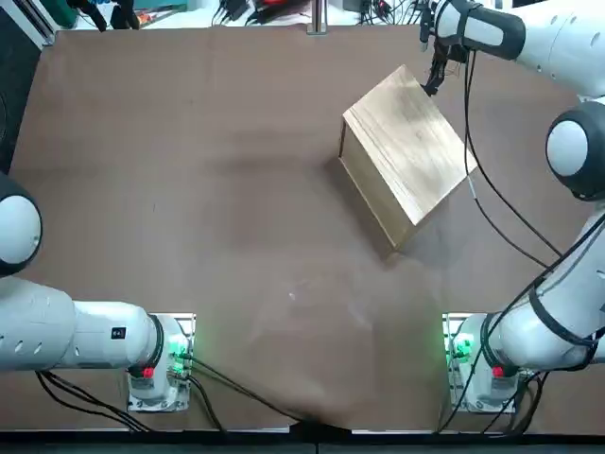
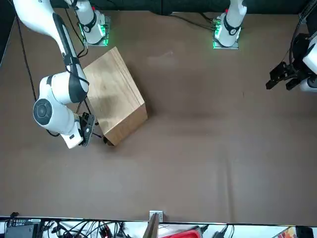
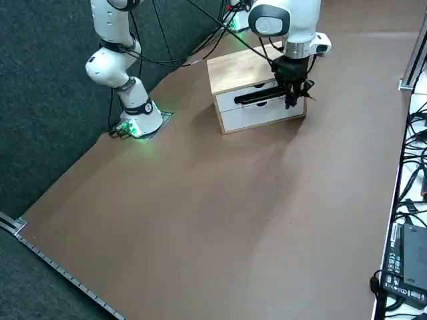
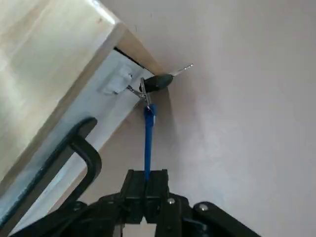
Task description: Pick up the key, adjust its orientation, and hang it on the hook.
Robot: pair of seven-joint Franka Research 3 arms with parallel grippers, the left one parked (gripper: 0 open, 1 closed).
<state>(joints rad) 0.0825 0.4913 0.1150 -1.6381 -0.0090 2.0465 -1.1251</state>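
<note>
In the right wrist view, the key (image 4: 163, 79) has a black head and a thin silver blade. It hangs on a metal ring (image 4: 139, 91) with a blue strap (image 4: 148, 143). My right gripper (image 4: 145, 185) is shut on the strap's lower end. The ring sits against the small white hook (image 4: 116, 84) on the white front of the wooden box (image 4: 44, 64); whether it is looped over the hook I cannot tell. From overhead, the gripper (image 1: 433, 83) is at the box's (image 1: 406, 151) far corner. In the side view, the gripper (image 3: 291, 93) hangs before the box front (image 3: 257, 113).
A black bar handle (image 4: 74, 153) runs along the box's white front beside the strap. The box (image 2: 116, 99) stands on the brown table (image 1: 189, 189). Cables and gear lie along the table's far edge (image 1: 255, 9).
</note>
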